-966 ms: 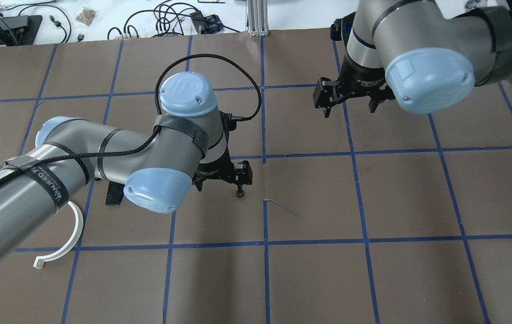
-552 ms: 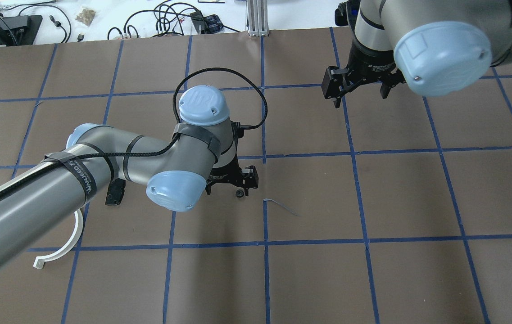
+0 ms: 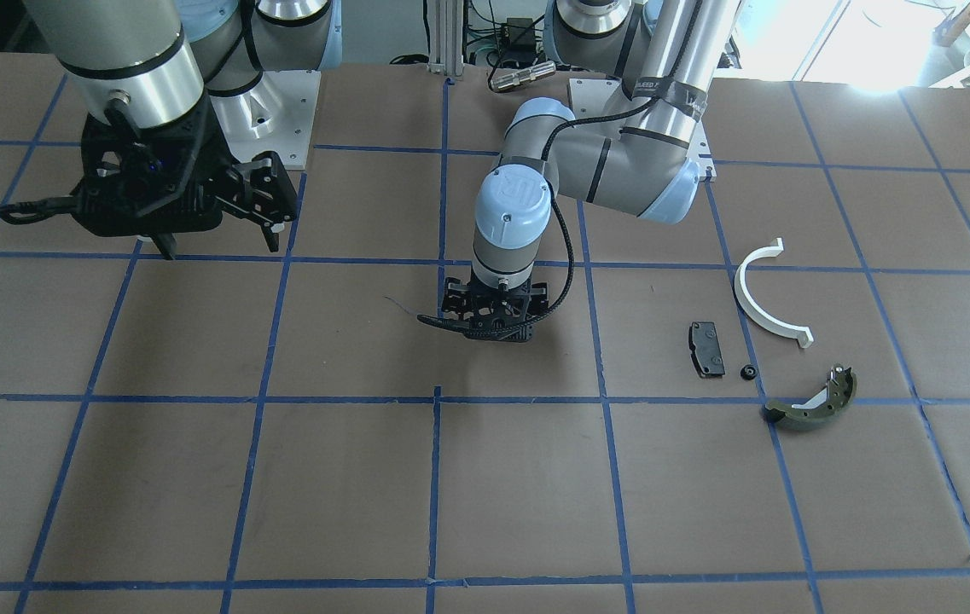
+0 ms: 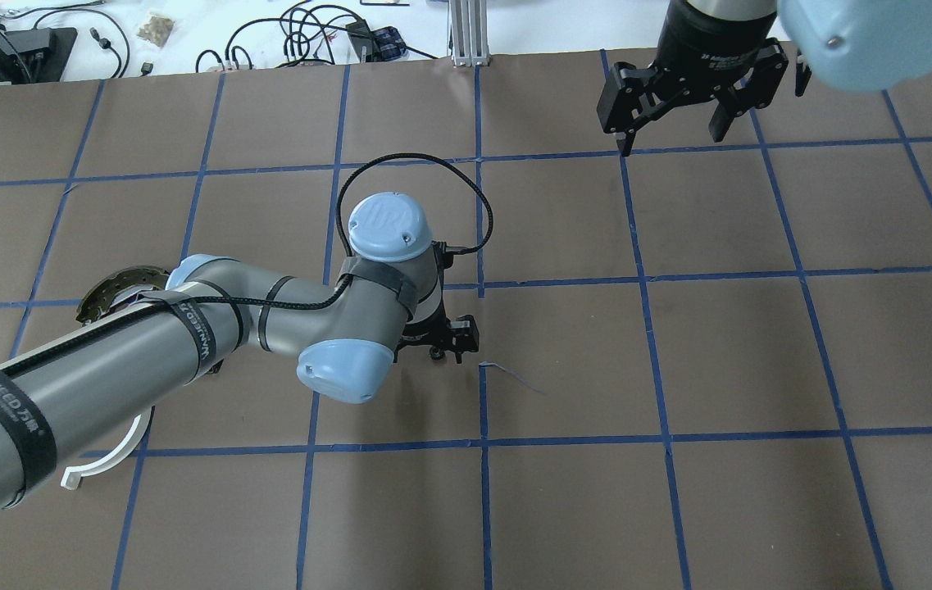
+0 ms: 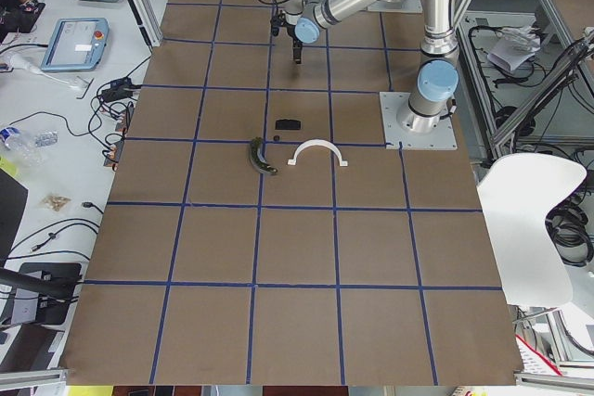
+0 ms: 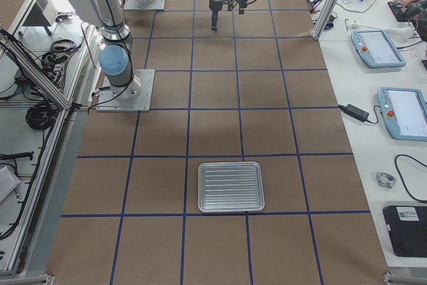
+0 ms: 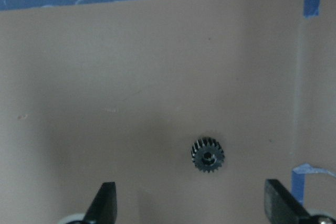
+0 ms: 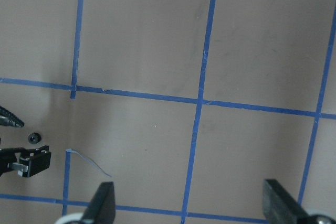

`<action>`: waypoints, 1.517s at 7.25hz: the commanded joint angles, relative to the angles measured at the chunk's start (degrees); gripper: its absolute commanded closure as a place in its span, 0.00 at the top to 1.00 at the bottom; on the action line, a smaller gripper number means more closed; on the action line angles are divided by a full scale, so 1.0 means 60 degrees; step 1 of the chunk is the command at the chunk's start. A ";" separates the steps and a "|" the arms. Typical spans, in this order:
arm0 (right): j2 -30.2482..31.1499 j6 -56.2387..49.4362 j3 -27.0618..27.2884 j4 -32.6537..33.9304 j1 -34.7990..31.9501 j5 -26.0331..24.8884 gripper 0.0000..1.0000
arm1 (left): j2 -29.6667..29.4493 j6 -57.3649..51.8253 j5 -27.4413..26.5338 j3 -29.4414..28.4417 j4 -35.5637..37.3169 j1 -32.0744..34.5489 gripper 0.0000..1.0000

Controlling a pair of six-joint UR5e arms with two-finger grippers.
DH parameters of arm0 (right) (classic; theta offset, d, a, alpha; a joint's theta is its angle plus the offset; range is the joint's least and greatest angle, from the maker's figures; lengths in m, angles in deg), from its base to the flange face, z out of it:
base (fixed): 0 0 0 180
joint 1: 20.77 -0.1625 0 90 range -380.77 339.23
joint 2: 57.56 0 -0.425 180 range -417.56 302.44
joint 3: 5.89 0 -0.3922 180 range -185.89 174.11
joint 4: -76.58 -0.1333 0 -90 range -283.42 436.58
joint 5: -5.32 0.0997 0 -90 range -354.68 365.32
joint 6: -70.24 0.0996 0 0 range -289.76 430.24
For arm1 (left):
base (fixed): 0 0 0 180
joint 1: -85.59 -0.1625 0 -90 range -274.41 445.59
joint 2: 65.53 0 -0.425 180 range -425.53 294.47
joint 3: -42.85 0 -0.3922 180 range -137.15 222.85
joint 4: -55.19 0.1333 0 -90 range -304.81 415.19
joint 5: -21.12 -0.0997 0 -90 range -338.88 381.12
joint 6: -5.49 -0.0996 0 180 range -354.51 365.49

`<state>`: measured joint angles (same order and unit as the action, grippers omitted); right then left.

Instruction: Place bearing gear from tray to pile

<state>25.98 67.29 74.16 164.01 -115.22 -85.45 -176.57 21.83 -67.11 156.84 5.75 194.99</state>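
The gear point(image 7: 208, 156) lies flat on the bare table, well apart from the pile point(image 3: 709, 348), which is off to the robot's left of it. Looks like a mid-table drop, so the arm that reaches the pile can take over. The left claw point(image 7: 189, 183) hangs low right over the gear, wrist straight down and forearm reaching in across the table, fingers spread wide either side of the gear and not touching it. The right claw point(image 4: 670, 133) sits raised well beyond the gear, also spread, nothing in it.
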 commanded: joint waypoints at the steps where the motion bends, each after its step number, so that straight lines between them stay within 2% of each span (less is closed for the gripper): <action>1: -0.0021 -0.0386 -0.0349 -0.0890 0.0345 0.0025 1.00 | -0.0272 0.0250 -0.0016 0.0016 0.0751 0.0210 0.99; 2: -0.0022 -0.0314 -0.0334 -0.0875 0.0361 0.0055 1.00 | -0.0288 0.0178 -0.0030 0.0016 0.0783 0.0210 0.77; 3: -0.0051 -0.0284 -0.0160 -0.0788 0.0346 0.0156 1.00 | -0.0273 0.0134 -0.0045 0.0016 0.0798 0.0210 0.48; 4: -0.0007 -0.0386 -0.0042 -0.0773 0.0375 0.0114 1.00 | -0.0273 0.0206 -0.0016 0.0016 0.0784 0.0210 0.26; 5: -0.0007 -0.0242 -0.0012 -0.0526 0.0376 0.0128 1.00 | -0.0259 0.0207 -0.0016 -0.0013 0.0784 0.0210 0.11; 7: 0.0008 -0.0152 0.0061 -0.0335 0.0390 0.0143 1.00 | -0.0142 0.0032 0.0013 -0.0072 0.0769 0.0152 0.00; 8: 0.0008 -0.0152 0.0061 -0.0333 0.0390 0.0143 1.00 | 0.0062 -0.0056 -0.0030 -0.0072 0.0639 -0.0052 0.00; 11: -0.0007 -0.0094 0.0091 -0.0319 0.0740 0.0582 1.00 | 0.1247 -0.2816 -0.0147 0.0073 -0.1291 -0.1834 0.00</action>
<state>25.83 66.53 74.64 162.07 -111.90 -82.92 -171.94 11.72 -67.75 156.78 2.45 188.84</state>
